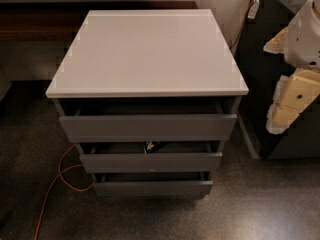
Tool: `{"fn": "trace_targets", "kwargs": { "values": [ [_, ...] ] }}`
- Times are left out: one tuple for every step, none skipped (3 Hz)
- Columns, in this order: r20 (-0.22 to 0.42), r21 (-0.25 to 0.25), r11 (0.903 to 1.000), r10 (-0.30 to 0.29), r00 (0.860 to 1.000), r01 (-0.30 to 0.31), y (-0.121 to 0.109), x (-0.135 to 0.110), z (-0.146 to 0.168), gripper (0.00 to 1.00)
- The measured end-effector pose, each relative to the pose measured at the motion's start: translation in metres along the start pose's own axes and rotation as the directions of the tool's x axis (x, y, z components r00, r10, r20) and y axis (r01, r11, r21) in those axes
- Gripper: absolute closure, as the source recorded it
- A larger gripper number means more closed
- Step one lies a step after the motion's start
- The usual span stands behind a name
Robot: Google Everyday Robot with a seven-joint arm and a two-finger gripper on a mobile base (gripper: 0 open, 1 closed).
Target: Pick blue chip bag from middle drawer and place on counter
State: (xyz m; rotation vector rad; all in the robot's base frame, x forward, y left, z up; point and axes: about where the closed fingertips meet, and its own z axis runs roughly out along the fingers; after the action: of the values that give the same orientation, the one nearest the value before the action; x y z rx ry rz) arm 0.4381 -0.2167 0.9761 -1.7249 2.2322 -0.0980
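The grey cabinet stands in the middle of the view under the pale glossy counter (pixel 147 51). All three drawers are pulled out a little. The middle drawer (pixel 151 162) shows a dark gap above its front. In that gap a small dark packet with a white fleck shows, apparently the blue chip bag (pixel 150 146); most of it is hidden. My gripper (pixel 291 103), with cream-coloured parts, hangs at the right edge of the view, well to the right of the cabinet and at about counter height, away from the drawers.
A dark cabinet (pixel 260 84) stands close on the right, behind my arm. An orange cable (pixel 59 180) loops over the speckled floor at the lower left. A dark wooden bench (pixel 35 24) runs along the wall behind.
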Motion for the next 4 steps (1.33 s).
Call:
{"fn": "trace_targets", "kwargs": {
  "values": [
    [0.001,-0.008,1.0000,0.003,1.000,-0.003,0.001,0.000,0.003,0.00],
    [0.003,-0.037,0.9992,0.015,1.000,-0.015,0.005,0.002,0.013,0.00],
    [0.018,-0.083,0.9965,0.016,1.000,-0.014,0.026,-0.001,0.041,0.00],
    [0.035,-0.096,0.9952,-0.015,0.999,0.019,0.046,-0.009,0.072,0.00]
  ]
}}
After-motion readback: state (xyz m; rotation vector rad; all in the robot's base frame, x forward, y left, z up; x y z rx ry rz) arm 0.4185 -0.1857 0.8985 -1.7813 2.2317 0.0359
